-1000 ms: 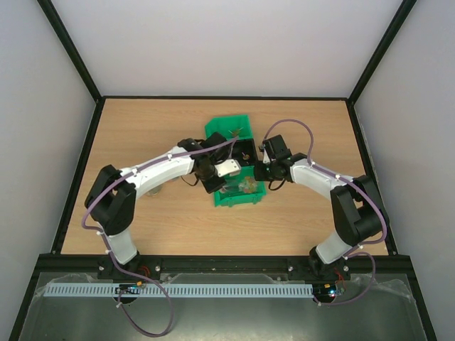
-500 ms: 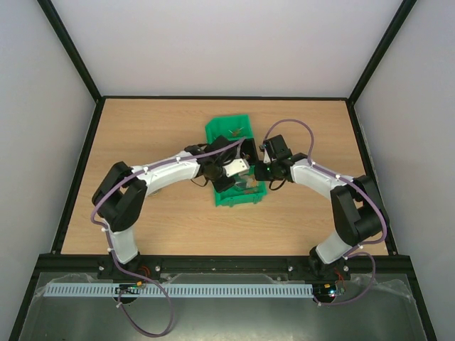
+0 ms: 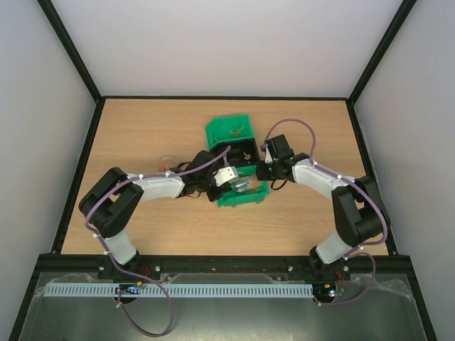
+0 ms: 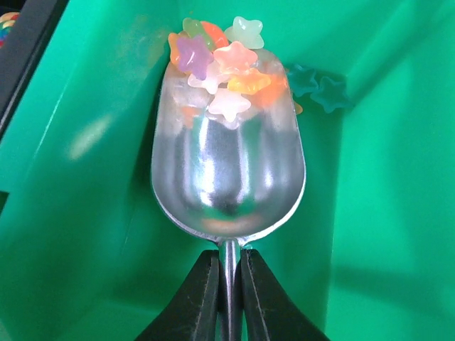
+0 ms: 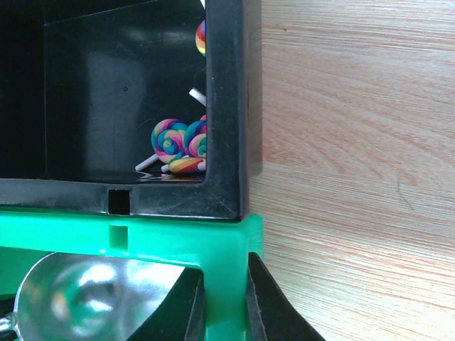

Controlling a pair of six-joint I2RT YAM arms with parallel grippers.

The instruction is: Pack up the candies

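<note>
Candies [image 4: 224,67] ride at the tip of the metal scoop [image 4: 227,170], whose handle the left gripper [image 4: 229,284] clamps, low inside the green bin [image 4: 384,213]. The right gripper [image 5: 224,298] pinches that bin's corner wall, beside a black bin [image 5: 227,106] of lollipops [image 5: 178,142]. One scoopful looks loaded but not yet tipped out, so most of the packing seems left.

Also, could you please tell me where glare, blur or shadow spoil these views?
Left wrist view: the scoop mirrors strong glare, and the candies at its tip look washed out and soft. Right wrist view: the black bin interior is deep in shadow, while the table grain is crisp. Top external view: evenly lit, with faint shadows.
</note>
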